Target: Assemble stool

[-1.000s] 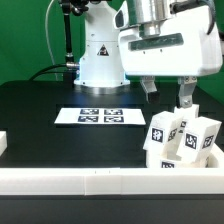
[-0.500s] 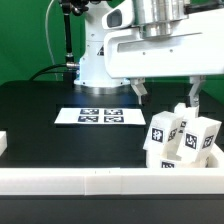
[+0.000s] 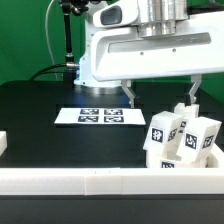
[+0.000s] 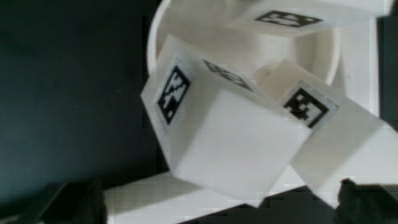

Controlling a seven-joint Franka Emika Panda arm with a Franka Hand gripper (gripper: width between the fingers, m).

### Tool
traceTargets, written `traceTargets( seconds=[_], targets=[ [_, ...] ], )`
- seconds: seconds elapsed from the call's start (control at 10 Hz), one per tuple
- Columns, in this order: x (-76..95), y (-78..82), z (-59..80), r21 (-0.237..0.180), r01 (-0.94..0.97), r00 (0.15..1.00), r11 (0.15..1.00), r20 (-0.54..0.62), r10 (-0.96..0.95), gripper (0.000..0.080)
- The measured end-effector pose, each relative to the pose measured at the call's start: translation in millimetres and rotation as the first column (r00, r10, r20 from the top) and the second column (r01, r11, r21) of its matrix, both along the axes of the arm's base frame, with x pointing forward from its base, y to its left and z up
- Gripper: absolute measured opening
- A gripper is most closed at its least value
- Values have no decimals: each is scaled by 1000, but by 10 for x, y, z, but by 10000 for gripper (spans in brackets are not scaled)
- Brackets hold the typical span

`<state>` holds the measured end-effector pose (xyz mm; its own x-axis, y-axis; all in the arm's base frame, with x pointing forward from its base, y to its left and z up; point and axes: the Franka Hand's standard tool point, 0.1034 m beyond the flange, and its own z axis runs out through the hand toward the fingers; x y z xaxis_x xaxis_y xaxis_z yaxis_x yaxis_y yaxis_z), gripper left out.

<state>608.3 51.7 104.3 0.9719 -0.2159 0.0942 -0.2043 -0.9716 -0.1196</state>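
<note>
Exterior view. The step in hand is judged to be the approach to a first pick; nothing is held and no parts are seen joined. The end effector (image 3: 161,97) is held above the black tabletop (image 3: 40,105), its two thin dark fingers (image 3: 192,90) spread wide with empty space between them. The short white plastic rectangular legs with black-and-white square marker tags (image 3: 183,137) are clustered in a loose, tilted heap near the long white border rail (image 3: 90,180), on the exterior view's right. One finger hangs just above the heap; the other is well apart from it, toward the flat white marker board (image 3: 100,116), which lies farther from the rail than the heap does. The round seat cannot be identified in this view. The next move is judged to call for shifting over one leg and lowering so that a single leg is straddled, not two.

Wrist view. The legs (image 4: 231,120) are seen close, filling the picture: blocky, smooth white pieces leaning on one another at different angles, tags on several faces. A curved white edge behind them may belong to the seat; this cannot be told. Dark fingertips (image 4: 71,195) show at the frame edge, clear of the legs.
</note>
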Motion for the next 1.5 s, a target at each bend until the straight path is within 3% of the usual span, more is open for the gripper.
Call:
traceTargets(
  seconds=[0.3,0.7,1.1,1.5],
  targets=[
    [-9,-34,-2,-39,-254,967,967,-4,254,649],
    [-75,-4,-63,-54,-461,887,886,-8,461,649],
    [-101,30,-121,-102,-652,757,751,-26,653,649],
    [-122,-67,-147,-130,-795,603,593,-54,796,649]
  ],
)
